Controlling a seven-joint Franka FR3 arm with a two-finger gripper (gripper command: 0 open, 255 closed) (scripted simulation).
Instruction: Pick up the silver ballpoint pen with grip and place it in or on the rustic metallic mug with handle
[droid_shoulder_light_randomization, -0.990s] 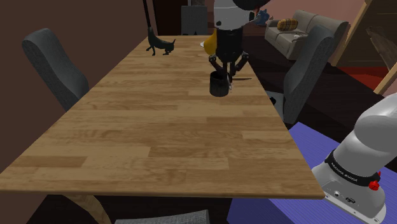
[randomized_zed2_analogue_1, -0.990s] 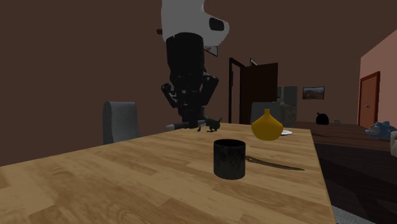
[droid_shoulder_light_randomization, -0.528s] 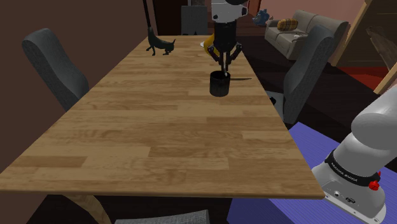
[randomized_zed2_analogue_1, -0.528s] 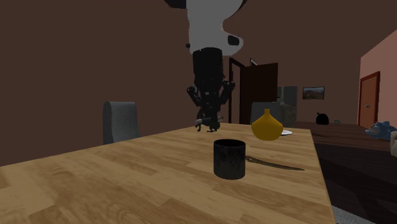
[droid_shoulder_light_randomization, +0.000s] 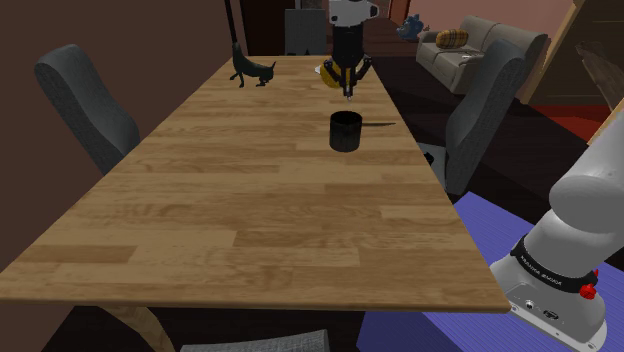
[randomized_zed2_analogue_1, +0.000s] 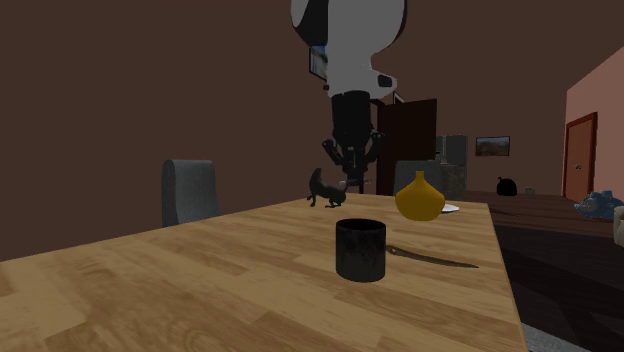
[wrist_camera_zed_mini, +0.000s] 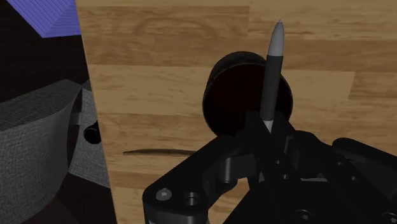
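Note:
A dark round mug (droid_shoulder_light_randomization: 345, 132) stands on the wooden table (droid_shoulder_light_randomization: 230, 200), towards its far right in the shoulder view. It also shows in the second exterior view as the mug (randomized_zed2_analogue_1: 360, 250). My black gripper (droid_shoulder_light_randomization: 347, 88) hangs above the table beyond the mug, in front of the yellow vase. In the wrist view the gripper (wrist_camera_zed_mini: 267, 127) is shut on the pen (wrist_camera_zed_mini: 271, 76), a dark barrel with a grey tip that points crosswise to the fingers. Seen that way, the pen lies across the mug's (wrist_camera_zed_mini: 229, 95) open mouth. In the second exterior view the gripper (randomized_zed2_analogue_1: 352, 182) hangs beside a black cat figure.
A yellow vase (randomized_zed2_analogue_1: 418, 197) and a black cat figure (droid_shoulder_light_randomization: 250, 70) stand at the table's far end. A thin dark streak (randomized_zed2_analogue_1: 430, 258) lies on the table beside the mug. Grey chairs (droid_shoulder_light_randomization: 85, 105) flank the table, and a purple rug (droid_shoulder_light_randomization: 470, 250) lies near the stand.
The gripper with the pen has moved from right over the mug towards the table's far end, near the vase. The pen has turned to point another way, still crosswise to the fingers.

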